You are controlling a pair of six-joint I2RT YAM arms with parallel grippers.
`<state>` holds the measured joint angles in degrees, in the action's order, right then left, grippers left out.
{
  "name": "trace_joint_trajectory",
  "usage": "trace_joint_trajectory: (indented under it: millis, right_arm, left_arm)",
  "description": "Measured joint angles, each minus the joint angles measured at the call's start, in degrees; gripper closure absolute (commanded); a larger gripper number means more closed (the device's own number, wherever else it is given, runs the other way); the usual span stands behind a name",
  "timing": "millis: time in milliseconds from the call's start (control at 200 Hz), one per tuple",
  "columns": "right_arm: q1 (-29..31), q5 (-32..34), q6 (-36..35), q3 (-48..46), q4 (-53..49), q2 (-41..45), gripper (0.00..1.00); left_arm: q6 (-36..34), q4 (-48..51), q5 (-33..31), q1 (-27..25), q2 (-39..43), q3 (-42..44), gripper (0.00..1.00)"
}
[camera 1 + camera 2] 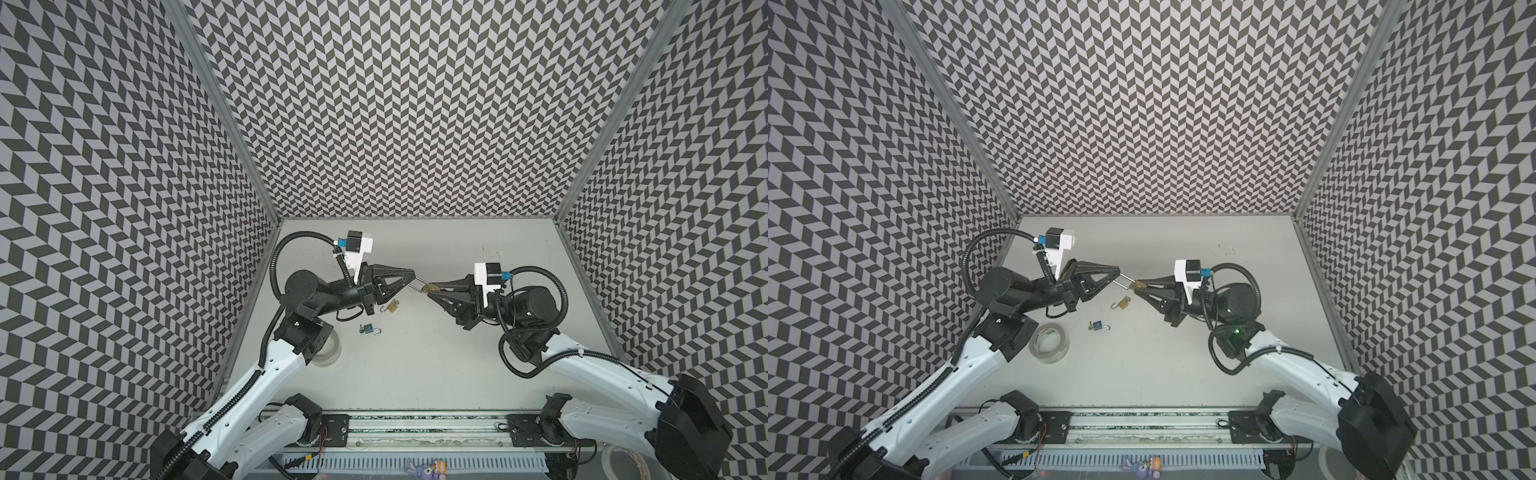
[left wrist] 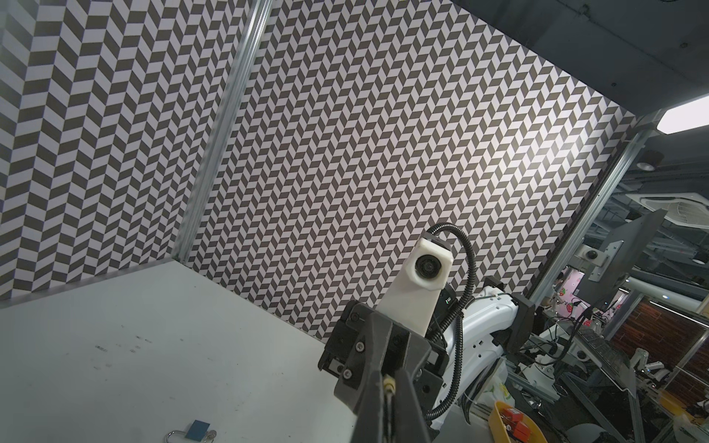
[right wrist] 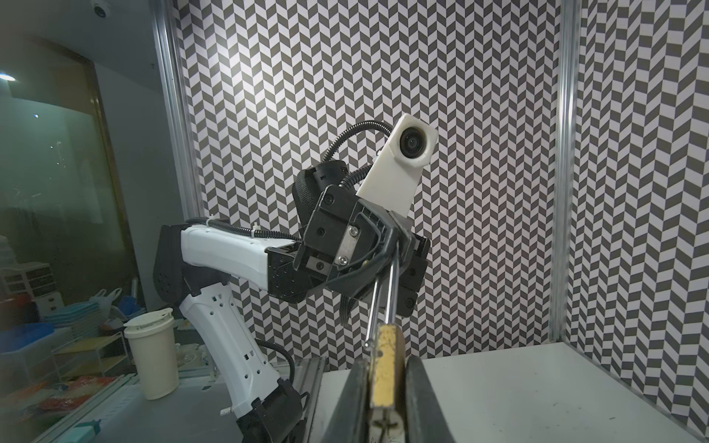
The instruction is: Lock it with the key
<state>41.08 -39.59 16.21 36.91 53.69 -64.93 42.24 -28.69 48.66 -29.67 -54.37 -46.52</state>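
Padlock (image 3: 385, 368), body clamped in right pincer (image 1: 429, 289)

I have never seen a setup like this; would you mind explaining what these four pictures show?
These are two robot arms, each ending in a two-fingered gripper, working at a white table. Two pictures look down from overhead, side by side; the other two come from a camera on each arm's wrist. The left gripper is shut on the steel shackle of a long-shackle padlock, and the right gripper clamps its brass body. Lying on the table are a small brass padlock with its shackle open, a blue padlock and a roll of clear tape.
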Motion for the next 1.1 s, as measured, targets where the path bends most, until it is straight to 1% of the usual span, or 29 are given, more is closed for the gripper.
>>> trace_joint_trajectory:
  millis: [30, 65, 240, 275, 365, 436, 491, 531, 596, 741, 861, 921, 981, 1046, 1101]
  right_arm:
    - [0.00, 0.09, 0.11, 0.00, -0.02, 0.00, 0.93]
    - [0.00, 0.15, 0.31, 0.00, -0.04, 0.02, 1.00]
    - [0.00, 0.83, 1.68, 0.13, -2.23, 0.57, 1.00]
    - [0.00, 0.96, 1.88, 0.37, -3.19, 0.74, 1.00]
    - [0.00, 1.20, 1.81, 1.86, -7.39, 1.20, 1.00]
    - [0.00, 1.57, 1.29, 3.13, -11.72, 1.86, 1.00]
    - [0.00, 2.84, 0.72, 3.80, -15.32, 2.78, 1.00]
    - [0.00, 4.39, 0.28, 4.09, -18.18, 3.85, 1.00]
    - [0.00, 7.06, -0.50, 4.13, -22.12, 5.95, 1.00]
    - [-0.02, 13.00, -3.06, 5.22, -30.62, 10.93, 1.00]
    - [-0.57, 15.15, -4.87, 8.20, -36.52, 12.66, 1.00]
    - [-1.40, 14.14, -5.62, 9.70, -39.19, 12.85, 1.00]
    - [-2.97, 11.65, -5.97, 11.17, -41.29, 12.61, 1.00]
    - [-5.70, 6.80, -5.92, 12.24, -42.23, 11.76, 1.00]
    - [-8.66, 1.38, -5.16, 12.85, -42.27, 10.40, 1.00]
  left_arm:
    - [-0.11, 0.02, -0.04, 0.00, 0.00, 0.00, 1.00]
    - [-0.15, 0.04, -0.11, 0.00, 0.00, 0.00, 1.00]
    - [-0.92, 0.92, -0.66, 0.00, -0.02, -0.11, 1.00]
    - [-1.25, 1.33, -0.94, 0.00, -0.02, -0.22, 0.94]
    - [-2.51, 2.25, -1.70, 0.04, -0.07, -0.66, 0.67]
    - [-3.13, 3.10, -1.99, 0.07, -0.39, -1.64, 0.50]
    - [-3.48, 3.76, -2.16, 0.37, -0.87, -2.84, 0.40]
    - [-4.09, 4.15, -2.43, 0.74, -1.20, -3.63, 0.37]
    - [-4.90, 5.33, -2.67, 1.77, -1.62, -4.92, 0.35]
    - [-8.37, 10.51, -4.04, 4.00, -2.25, -8.04, 0.35]
    - [-11.96, 15.63, -5.46, 4.68, -2.64, -10.62, 0.34]
    - [-13.57, 17.90, -5.95, 4.70, -2.80, -11.69, 0.34]
    - [-15.08, 19.67, -6.23, 4.70, -2.82, -12.39, 0.35]
    - [-16.35, 21.16, -6.54, 4.72, -2.80, -12.63, 0.35]
    - [-17.16, 22.34, -6.62, 4.76, -2.80, -12.63, 0.35]
